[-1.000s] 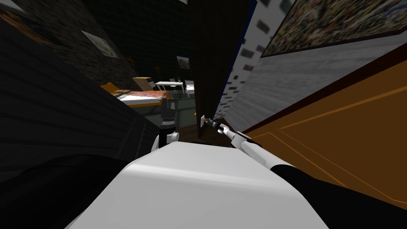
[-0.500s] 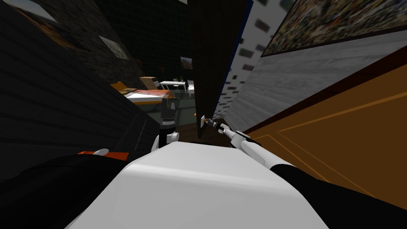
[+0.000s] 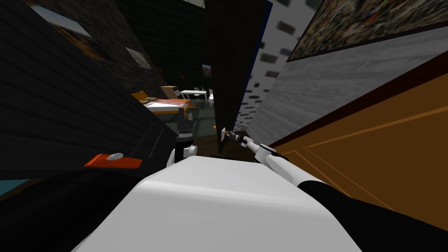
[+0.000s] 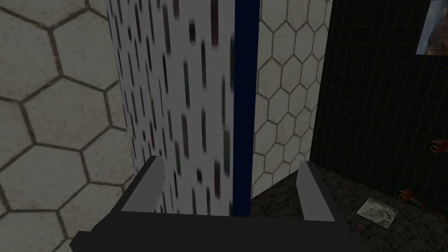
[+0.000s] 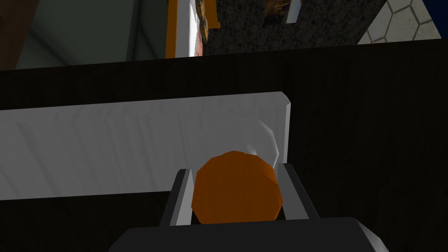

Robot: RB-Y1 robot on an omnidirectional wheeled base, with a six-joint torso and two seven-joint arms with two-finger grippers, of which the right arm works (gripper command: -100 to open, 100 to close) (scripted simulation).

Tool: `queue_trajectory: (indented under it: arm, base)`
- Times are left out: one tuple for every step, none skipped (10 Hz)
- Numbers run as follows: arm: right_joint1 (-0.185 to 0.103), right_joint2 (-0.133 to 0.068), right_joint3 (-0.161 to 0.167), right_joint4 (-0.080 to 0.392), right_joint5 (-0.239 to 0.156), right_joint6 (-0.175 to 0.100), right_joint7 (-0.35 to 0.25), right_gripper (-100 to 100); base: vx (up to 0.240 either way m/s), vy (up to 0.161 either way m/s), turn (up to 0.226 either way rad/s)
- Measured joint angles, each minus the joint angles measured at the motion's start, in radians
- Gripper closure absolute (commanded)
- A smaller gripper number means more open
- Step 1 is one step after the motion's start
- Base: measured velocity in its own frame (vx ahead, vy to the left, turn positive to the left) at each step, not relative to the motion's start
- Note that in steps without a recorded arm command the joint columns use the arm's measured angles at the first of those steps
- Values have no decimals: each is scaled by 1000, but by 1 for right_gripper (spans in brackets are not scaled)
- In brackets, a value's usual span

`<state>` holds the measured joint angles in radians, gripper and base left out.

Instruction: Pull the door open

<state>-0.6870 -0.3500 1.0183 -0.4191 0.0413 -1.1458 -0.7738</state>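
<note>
The dark door [image 3: 234,65] stands nearly edge-on just ahead of me, swung partly out from its frame. In the right wrist view its white handle plate [image 5: 131,144] lies across the dark door face [image 5: 372,131], and the orange knob [image 5: 236,186] sits between my right gripper's [image 5: 236,192] fingers, which press its sides. In the head view my right gripper [image 3: 227,133] is stretched out to the door's edge. My left gripper [image 3: 183,114] is raised left of the door, fingers open [image 4: 229,164] and holding nothing.
An orange-brown panelled surface [image 3: 372,144] runs close along my right, and a dark wall [image 3: 65,109] along my left. Past the door are a bed with an orange frame [image 3: 168,105] and a white table [image 3: 192,92]. A flat orange-red thing [image 3: 113,161] lies low left.
The whole head view has shifted, so I have moved; the orange-red thing has come into sight at the low left. My right gripper stays shut on the knob.
</note>
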Motion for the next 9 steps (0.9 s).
queue_trajectory:
  arm:
    - [-4, 2, 2, 7, -4, -5, 0, 100]
    - [-7, 4, 4, 11, -8, -10, 0, 100]
    - [-10, 5, 7, 20, -11, -17, 0, 100]
    - [-8, 0, 11, 16, -14, -19, -1, 100]
    - [-10, -2, 14, 19, -17, -22, -1, 100]
    - [-15, 3, 18, 36, -21, -32, 0, 100]
    - [-10, -8, 21, 19, -25, -28, 0, 100]
    - [-12, -6, 26, 31, -28, -35, -1, 100]
    - [-15, -1, 30, 47, -31, -47, -2, 100]
  base:
    - [-54, -204, 149]
    - [-43, -192, 145]
    - [-32, -193, 190]
    - [-50, -205, 171]
    - [-53, -203, 153]
    - [-44, -207, 177]
    - [-20, -192, 195]
    - [-27, -186, 161]
    - [-43, -190, 148]
